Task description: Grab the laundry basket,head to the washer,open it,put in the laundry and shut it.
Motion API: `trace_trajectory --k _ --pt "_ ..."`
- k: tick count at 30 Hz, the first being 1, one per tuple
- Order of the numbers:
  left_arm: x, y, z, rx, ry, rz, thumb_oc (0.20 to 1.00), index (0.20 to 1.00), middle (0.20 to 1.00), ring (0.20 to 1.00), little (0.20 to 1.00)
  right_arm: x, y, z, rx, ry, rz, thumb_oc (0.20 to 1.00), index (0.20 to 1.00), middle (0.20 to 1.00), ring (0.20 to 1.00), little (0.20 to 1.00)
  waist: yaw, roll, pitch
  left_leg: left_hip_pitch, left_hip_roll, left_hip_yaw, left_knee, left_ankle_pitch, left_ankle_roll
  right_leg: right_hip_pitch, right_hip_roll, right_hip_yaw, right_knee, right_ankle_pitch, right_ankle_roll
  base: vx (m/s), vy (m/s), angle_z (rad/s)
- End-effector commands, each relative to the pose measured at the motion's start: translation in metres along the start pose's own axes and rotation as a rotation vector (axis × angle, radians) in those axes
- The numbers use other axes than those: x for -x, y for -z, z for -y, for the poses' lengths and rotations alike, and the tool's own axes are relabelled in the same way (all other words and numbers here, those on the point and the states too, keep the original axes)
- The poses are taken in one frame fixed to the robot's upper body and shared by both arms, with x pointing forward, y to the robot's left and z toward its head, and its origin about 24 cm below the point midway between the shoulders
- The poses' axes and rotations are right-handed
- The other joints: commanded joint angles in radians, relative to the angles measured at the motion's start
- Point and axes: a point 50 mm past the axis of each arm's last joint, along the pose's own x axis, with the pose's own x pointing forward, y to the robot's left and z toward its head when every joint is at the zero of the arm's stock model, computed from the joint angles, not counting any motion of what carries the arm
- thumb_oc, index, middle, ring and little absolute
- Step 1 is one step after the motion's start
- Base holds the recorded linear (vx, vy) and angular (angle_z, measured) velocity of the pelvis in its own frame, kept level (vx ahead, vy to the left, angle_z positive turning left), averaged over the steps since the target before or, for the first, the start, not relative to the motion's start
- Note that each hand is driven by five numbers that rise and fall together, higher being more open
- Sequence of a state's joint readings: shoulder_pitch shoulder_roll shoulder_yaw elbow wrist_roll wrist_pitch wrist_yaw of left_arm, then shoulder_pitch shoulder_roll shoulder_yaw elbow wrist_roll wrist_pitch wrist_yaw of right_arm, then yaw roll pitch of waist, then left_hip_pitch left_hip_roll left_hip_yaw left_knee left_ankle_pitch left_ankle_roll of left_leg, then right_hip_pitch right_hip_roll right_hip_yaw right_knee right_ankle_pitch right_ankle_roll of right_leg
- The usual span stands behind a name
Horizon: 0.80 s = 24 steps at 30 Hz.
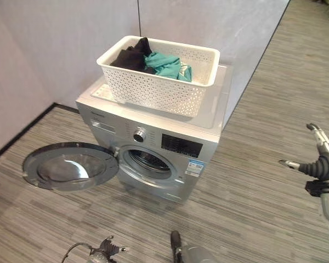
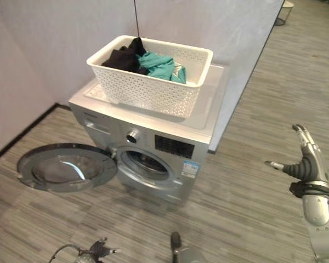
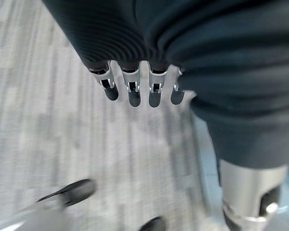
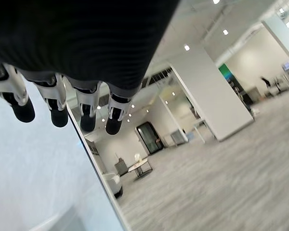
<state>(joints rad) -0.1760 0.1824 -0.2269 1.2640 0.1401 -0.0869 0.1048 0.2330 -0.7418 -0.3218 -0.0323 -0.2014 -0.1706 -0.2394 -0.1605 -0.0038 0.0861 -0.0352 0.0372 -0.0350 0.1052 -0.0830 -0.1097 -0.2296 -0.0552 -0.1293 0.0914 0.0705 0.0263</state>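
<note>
One washer [image 1: 153, 139] stands against the grey wall, silver, with a single round door [image 1: 71, 166] swung fully open to its nine o'clock side, so the dark drum opening [image 1: 148, 161] shows in the front. There is one knob [image 1: 139, 135] on the control strip and one dark display panel [image 1: 181, 146] at its three o'clock.

On the washer's flat top sits one laundry basket [image 1: 153, 90], white and perforated, resting squarely on the lid. Inside it I count two pieces of laundry: a black garment [image 1: 132, 56] at the nine o'clock end and a teal garment [image 1: 167, 66] touching it towards three o'clock. Both lie in the basket; nothing is in the drum that I can see.

The robot's two hands are both well apart from the machine. The right hand [image 1: 317, 159] hangs out at four o'clock from the washer over the striped floor [image 1: 252, 186], its fingers straight and spread, thumb sticking out sideways, holding nothing; the right wrist view shows its fingers [image 4: 88, 108] in a loose row with only the room beyond. The left hand [image 1: 107, 249] sits low at about seven o'clock from the washer. In the left wrist view its fingers [image 3: 134, 89] hang straight over the floor, empty.
</note>
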Motion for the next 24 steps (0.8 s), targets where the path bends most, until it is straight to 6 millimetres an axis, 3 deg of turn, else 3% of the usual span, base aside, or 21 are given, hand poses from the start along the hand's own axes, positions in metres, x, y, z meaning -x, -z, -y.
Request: trace_trajectory --k 1,2,4,11,15,24 --pt "-0.004 -0.017 -0.024 -0.078 -0.072 0.066 1.000 1.000 1.000 1.000 1.000 -0.008 -0.017 0.023 -0.050 0.184 0.072 1.000 1.000 1.000 1.000 1.000 -0.028 -0.073 0.031 0.000 0.014 0.270 0.076 -0.089 0.064 0.068 -0.065 0.026 0.027 -0.098 0.109 -0.14 -0.031 1.19" --pt "-0.004 -0.019 -0.023 -0.092 -0.069 0.070 1.000 1.000 1.000 1.000 1.000 -0.009 -0.018 0.023 -0.054 0.192 0.078 1.000 1.000 1.000 1.000 1.000 -0.037 -0.068 0.030 -0.012 0.013 0.308 0.085 -0.090 0.067 0.067 -0.067 0.020 0.013 -0.089 0.108 -0.09 -0.018 0.66" --pt "-0.003 -0.016 -0.018 -0.123 -0.058 0.062 1.000 1.000 1.000 1.000 1.000 -0.011 -0.020 0.022 -0.058 0.195 0.085 1.000 1.000 1.000 1.000 1.000 -0.035 -0.057 0.022 -0.007 -0.002 0.313 0.063 -0.094 0.072 0.073 -0.057 0.020 -0.011 -0.081 0.107 -0.02 0.011 0.28" --pt "0.001 0.009 -0.015 -0.093 -0.050 -0.014 1.000 1.000 1.000 1.000 1.000 -0.025 -0.035 0.008 -0.065 0.143 0.150 1.000 1.000 1.000 1.000 1.000 -0.001 -0.063 0.017 0.028 -0.033 0.269 -0.018 -0.086 0.108 0.080 -0.057 0.045 -0.008 -0.064 0.118 -0.01 0.033 -0.18" --pt "0.007 0.037 -0.015 -0.029 -0.049 -0.099 1.000 1.000 1.000 1.000 1.000 -0.027 -0.021 -0.006 -0.060 0.110 0.063 1.000 1.000 1.000 1.000 1.000 0.027 -0.062 0.016 0.047 -0.059 0.239 -0.061 -0.078 0.131 0.078 -0.074 0.057 -0.003 -0.046 0.138 -0.01 0.095 0.03" --pt "0.010 0.047 -0.026 -0.013 -0.084 -0.128 1.000 1.000 1.000 1.000 1.000 -0.020 -0.007 -0.025 -0.054 0.075 -0.010 1.000 1.000 1.000 1.000 1.000 0.036 -0.056 0.030 0.060 -0.065 0.202 -0.099 -0.057 0.144 0.045 -0.071 0.113 0.073 -0.048 0.160 0.00 0.045 0.05"
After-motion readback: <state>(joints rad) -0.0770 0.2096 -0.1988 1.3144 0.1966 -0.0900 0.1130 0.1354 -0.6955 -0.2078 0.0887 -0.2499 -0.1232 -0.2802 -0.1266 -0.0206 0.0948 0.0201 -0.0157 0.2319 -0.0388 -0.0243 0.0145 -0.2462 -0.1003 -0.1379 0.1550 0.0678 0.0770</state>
